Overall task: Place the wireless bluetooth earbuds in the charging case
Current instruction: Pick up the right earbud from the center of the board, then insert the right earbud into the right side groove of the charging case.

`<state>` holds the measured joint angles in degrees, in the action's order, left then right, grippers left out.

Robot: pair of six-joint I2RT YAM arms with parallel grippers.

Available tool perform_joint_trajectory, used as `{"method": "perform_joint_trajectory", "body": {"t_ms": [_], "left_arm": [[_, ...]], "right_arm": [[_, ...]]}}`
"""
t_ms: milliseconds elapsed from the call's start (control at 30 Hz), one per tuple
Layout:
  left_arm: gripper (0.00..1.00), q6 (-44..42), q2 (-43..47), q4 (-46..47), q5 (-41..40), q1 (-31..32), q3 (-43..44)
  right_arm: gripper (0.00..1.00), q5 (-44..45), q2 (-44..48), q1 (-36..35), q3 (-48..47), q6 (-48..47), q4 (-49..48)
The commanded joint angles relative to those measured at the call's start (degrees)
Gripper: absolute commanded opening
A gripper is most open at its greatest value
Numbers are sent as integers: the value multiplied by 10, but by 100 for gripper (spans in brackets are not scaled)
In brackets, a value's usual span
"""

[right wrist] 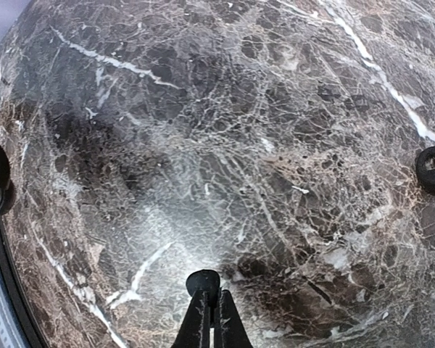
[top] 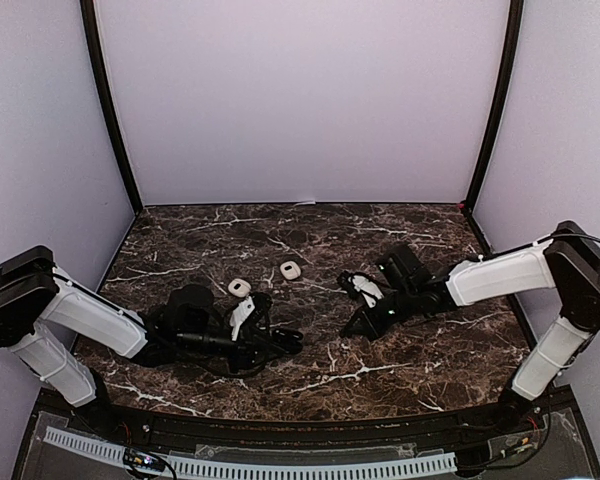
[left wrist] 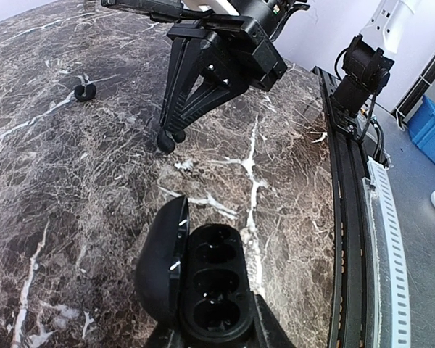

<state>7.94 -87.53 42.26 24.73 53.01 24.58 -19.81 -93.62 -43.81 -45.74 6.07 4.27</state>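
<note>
Earbud (right wrist: 203, 280), black, sits pinched in closed right hand (right wrist: 210, 299)

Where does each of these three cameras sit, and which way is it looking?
Top external: above and behind the robot, looking down on the marble table; left arm and right arm show.
Left wrist: on the left arm, looking across the table at the right tool; its own left tool grips the open charging case.
Right wrist: on the right arm, looking down at the table; its own tool is shut on a black earbud.
Shared: both wrist views show that pinched earbud and a loose black earbud.
</note>
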Motion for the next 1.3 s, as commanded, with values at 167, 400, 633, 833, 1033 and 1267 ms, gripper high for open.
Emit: {"method": "perform_joint_trajectory", "body": {"t_ms": [167, 400, 633, 833, 1033, 1267], "left_arm": [[17, -8, 19, 49, 57, -2, -6], [17, -14, 45, 114, 104, -2, -27], [16, -29, 65, 150, 116, -1, -40], [16, -31, 78, 147, 111, -1, -40], [16, -39, 88, 151, 108, -1, -45], [16, -51, 97, 165, 113, -1, -51]], "right_arm": [[0, -71, 93, -9, 53, 4, -90], [0, -90, 194, -69, 123, -1, -245], [0, -68, 236, -136, 151, -30, -335], [0, -52, 239, -149, 155, -30, -364], [0, -39, 238, -161, 147, -35, -368], [0, -28, 237, -172, 137, -42, -369]]}}
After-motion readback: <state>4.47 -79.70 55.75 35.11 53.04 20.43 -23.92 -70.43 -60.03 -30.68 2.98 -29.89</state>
